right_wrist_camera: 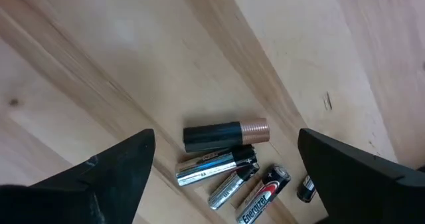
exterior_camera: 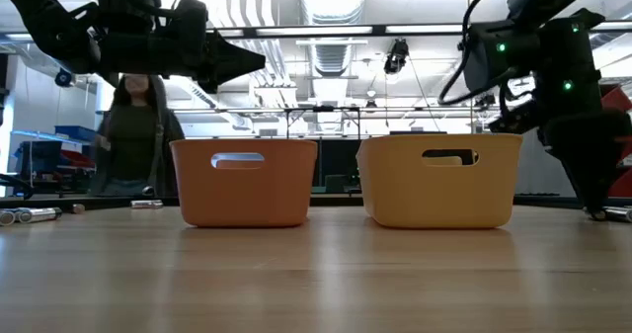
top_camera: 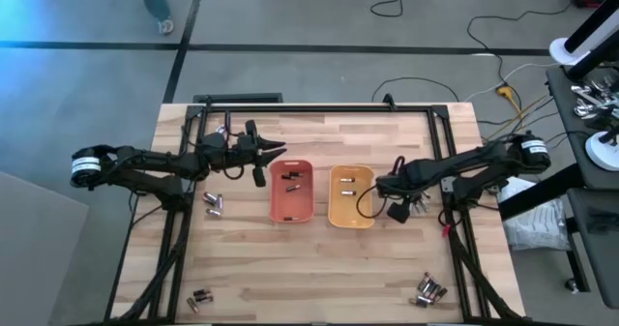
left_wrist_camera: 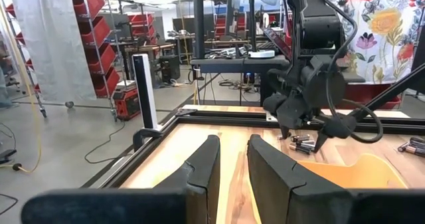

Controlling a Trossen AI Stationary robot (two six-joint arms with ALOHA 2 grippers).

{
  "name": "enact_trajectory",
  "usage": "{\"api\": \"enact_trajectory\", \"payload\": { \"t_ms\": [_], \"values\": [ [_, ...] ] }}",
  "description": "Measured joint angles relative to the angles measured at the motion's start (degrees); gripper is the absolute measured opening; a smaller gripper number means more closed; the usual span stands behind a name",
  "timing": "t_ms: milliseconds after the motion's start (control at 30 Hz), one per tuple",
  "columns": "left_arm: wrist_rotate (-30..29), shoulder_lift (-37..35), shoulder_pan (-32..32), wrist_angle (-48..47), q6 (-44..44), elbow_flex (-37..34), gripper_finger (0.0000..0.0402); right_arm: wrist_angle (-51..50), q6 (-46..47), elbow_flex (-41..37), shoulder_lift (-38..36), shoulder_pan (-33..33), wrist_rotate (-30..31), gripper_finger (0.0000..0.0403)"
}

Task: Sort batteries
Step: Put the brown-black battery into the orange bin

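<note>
Overhead, a pale wood-plank table (top_camera: 319, 268) on grey floor; right gripper (right_wrist_camera: 222, 177) wide open, empty, left gripper (left_wrist_camera: 229, 177) slightly parted, empty.

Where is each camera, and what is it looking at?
High view: above the table, looking straight down on both arms, the orange tray and the yellow tray.
Low view: at tabletop height, looking level across at both trays; both arms hang in from above, a person stands behind.
Left wrist view: on the left arm, looking past its own fingers toward the right arm.
Right wrist view: on the right arm, looking down between its open fingers at batteries.
Shared: high and low views both show the two trays.
</note>
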Motion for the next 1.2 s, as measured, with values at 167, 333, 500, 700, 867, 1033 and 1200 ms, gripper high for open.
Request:
{"api": "enact_trajectory", "payload": {
  "t_ms": [167,333,500,700,867,1033,1200],
  "values": [
    [0.0,0.0,0.01,-0.13,0.0,-0.02,0.0058,0.16,-0.94,-0.91,2.73,-0.11,-0.03,0.0364],
    [0.0,0.0,-0.01,-0.15,0.0,-0.02,0.0058,0.61,-0.14,-1.9,4.75,-0.15,-0.42,0.0363],
    [0.0,0.0,-0.01,-0.19,0.0,-0.02,0.0058,1.67,-0.19,-1.95,4.19,-0.15,-0.38,0.0363],
    [0.0,0.0,-0.01,-0.24,0.0,-0.04,0.0058,2.08,0.15,-2.11,4.26,-0.15,-0.25,0.036],
    [0.0,0.0,0.0,-0.25,0.0,-0.04,0.0058,2.96,0.31,-2.18,4.27,-0.12,-0.54,0.0319],
    [0.0,0.0,-0.01,-0.24,0.0,-0.07,0.0058,3.55,0.97,-2.2,4.32,-0.1,-0.97,0.0261],
    [0.0,-0.24,0.0,-0.23,0.0,-0.07,0.0058,3.56,0.99,-2.18,4.31,-0.08,-0.8,0.0214]
  ]
}}
